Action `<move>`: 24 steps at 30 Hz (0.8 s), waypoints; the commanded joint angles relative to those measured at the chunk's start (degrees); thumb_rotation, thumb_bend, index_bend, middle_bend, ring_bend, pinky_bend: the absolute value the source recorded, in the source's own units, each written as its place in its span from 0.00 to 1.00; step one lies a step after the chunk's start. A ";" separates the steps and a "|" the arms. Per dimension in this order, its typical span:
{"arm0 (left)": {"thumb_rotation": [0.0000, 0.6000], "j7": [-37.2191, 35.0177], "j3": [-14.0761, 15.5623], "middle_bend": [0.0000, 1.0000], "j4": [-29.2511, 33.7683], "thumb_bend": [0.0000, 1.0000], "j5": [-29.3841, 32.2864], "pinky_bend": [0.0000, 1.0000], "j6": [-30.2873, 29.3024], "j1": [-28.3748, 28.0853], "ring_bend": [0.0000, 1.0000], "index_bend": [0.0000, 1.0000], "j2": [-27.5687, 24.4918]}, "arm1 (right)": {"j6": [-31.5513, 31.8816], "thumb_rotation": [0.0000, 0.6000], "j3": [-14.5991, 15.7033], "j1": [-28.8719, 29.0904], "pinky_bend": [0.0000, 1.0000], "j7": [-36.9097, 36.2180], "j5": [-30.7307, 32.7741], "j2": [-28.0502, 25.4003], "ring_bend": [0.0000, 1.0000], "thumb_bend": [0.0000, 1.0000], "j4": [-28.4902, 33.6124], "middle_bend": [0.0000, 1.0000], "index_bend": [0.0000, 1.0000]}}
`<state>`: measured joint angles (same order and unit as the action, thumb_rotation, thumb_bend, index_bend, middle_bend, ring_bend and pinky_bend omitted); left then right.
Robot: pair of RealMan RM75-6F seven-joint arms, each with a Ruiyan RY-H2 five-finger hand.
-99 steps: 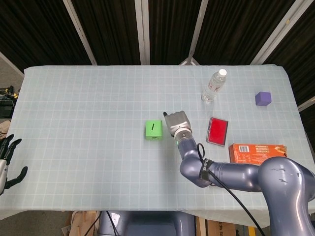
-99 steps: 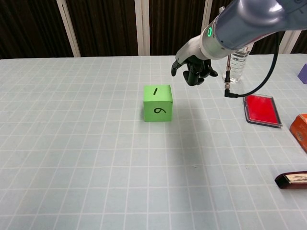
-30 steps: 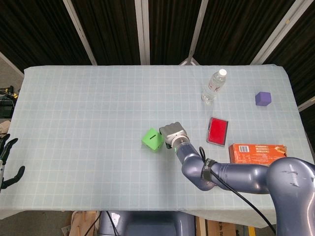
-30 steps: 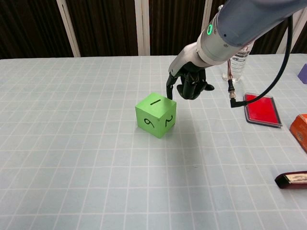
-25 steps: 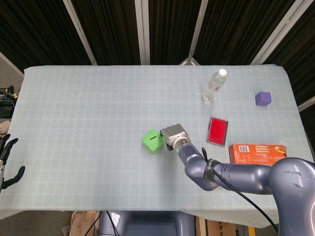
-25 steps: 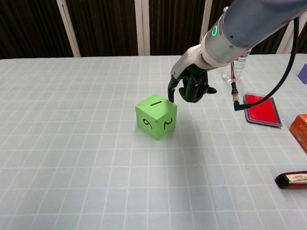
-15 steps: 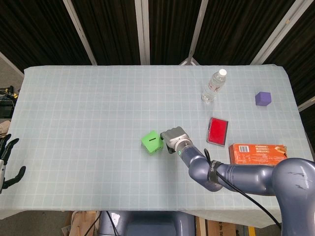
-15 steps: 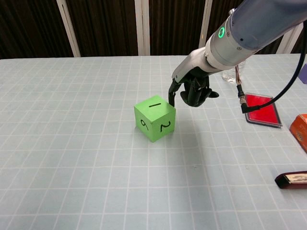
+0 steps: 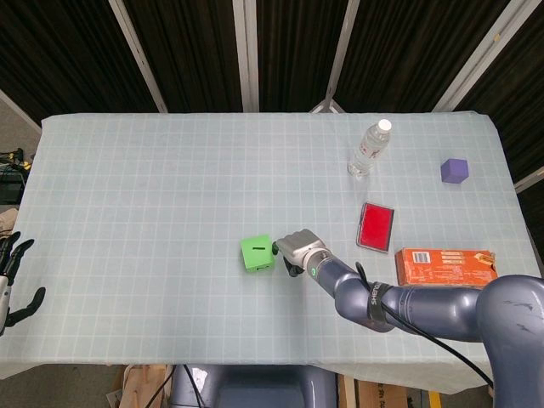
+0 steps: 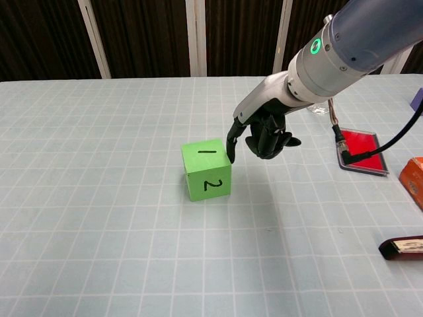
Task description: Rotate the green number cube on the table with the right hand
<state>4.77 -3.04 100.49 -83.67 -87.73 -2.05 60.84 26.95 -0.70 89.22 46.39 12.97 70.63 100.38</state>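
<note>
The green number cube [image 10: 206, 169] sits on the table near the middle, with a 1 on top and a 2 on the face turned to the chest view. It also shows in the head view as the green cube [image 9: 257, 253]. My right hand [image 10: 264, 135] is just right of it, most fingers curled in, holding nothing. One outstretched fingertip [image 10: 231, 155] touches the cube's upper right edge. From the head view the right hand [image 9: 296, 250] is right against the cube. My left hand [image 9: 10, 285] hangs off the table's far left edge, fingers apart and empty.
A water bottle [image 9: 370, 149] stands at the back right, with a purple cube [image 9: 455, 170] to its right. A red flat case [image 10: 360, 150] and an orange box [image 9: 444, 265] lie to the right. A dark flat object [image 10: 402, 247] lies near the front right edge.
The cube has turned about its upright axis: the 9 face swung away and the 2 face now fronts the chest view. My right hand pushed along with it, moving nearer and left.
</note>
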 commanded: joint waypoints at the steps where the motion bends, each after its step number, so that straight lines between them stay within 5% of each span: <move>1: 1.00 0.16 -0.01 0.00 0.00 0.43 -0.01 0.04 0.02 -0.04 0.00 0.13 0.08 | -1.47 1.00 1.51 0.62 0.74 -2.92 -2.83 -0.41 0.88 0.97 0.69 0.85 0.24; 24: 1.00 0.30 -0.06 0.00 0.05 0.43 0.11 0.04 -0.02 -0.02 0.00 0.13 0.10 | -8.17 1.00 4.23 1.71 0.74 -21.47 -20.92 0.23 0.88 0.97 2.18 0.85 0.24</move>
<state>5.08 -3.09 100.54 -83.57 -87.74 -2.07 60.95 19.23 3.32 90.82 25.91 -6.89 70.64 102.36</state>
